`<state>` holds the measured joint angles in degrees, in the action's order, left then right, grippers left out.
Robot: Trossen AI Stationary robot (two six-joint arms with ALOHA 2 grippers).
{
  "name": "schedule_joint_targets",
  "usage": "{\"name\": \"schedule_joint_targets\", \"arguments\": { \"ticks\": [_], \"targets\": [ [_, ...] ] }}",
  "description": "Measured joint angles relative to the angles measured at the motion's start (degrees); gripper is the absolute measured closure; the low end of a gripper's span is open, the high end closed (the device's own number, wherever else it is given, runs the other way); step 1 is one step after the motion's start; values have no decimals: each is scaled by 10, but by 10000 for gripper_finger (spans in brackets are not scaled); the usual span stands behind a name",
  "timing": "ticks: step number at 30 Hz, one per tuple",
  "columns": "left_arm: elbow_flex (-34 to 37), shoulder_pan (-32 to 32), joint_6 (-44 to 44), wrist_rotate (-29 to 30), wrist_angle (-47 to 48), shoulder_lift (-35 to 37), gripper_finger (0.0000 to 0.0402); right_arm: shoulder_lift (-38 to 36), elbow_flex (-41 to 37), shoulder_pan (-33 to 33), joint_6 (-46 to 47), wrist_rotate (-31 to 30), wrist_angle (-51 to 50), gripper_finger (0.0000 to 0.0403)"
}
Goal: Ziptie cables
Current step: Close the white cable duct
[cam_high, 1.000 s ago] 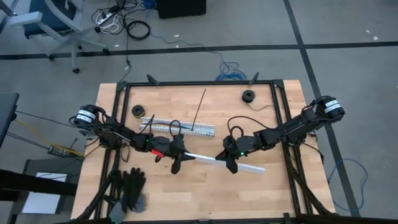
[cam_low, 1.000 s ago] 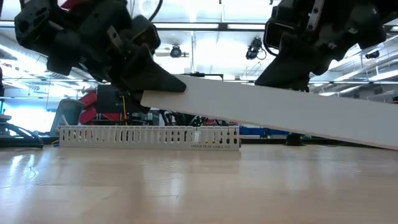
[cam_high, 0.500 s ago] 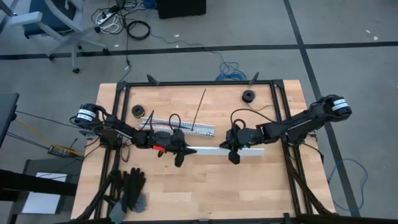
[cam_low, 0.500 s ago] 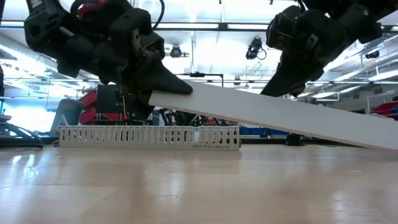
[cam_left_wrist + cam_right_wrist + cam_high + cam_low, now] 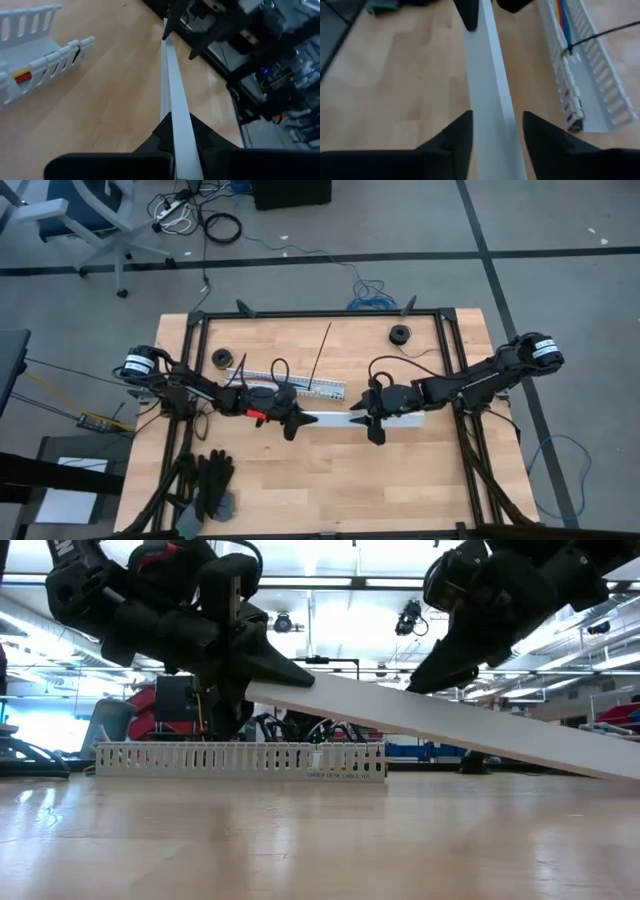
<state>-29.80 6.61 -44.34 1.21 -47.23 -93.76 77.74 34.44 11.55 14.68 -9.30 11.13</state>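
A: From the high view, what do you make of it?

B: The left gripper (image 5: 292, 423) and the right gripper (image 5: 372, 423) face each other across the middle of the wooden table (image 5: 420, 480), joined by a long flat white plastic strip (image 5: 335, 419). Just behind lies the long white slotted plastic channel (image 5: 285, 383).

A: And low down?

B: The strip slopes, high at the left gripper's end and falling to the table at the other.

A: The left wrist view?

B: Its jaws are clamped together on the strip (image 5: 176, 117). The thin coloured cables (image 5: 20, 75), red and yellow, lie inside the channel.

A: The right wrist?

B: Its fingers (image 5: 455, 137) stand apart on either side of the strip, not pinching it. More cables run along the channel (image 5: 570, 90) beside it.

A: What could go wrong?

B: With one end loose, I judge the strip may pivot or slip from the left grip and miss the channel, or knock it.

A: Any change?

B: Half a second ago the right gripper looked closed on the strip; now it has let go. A second ago the strip lay skewed across the table; now it runs almost straight across it.
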Motion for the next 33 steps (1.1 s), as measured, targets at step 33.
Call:
{"name": "schedule_joint_targets", "arguments": {
  "ticks": [33],
  "targets": [
    [-48,-44,-104,-7,-26,0,401,0,0,18,-139,-115,-124,139]
  ]
}}
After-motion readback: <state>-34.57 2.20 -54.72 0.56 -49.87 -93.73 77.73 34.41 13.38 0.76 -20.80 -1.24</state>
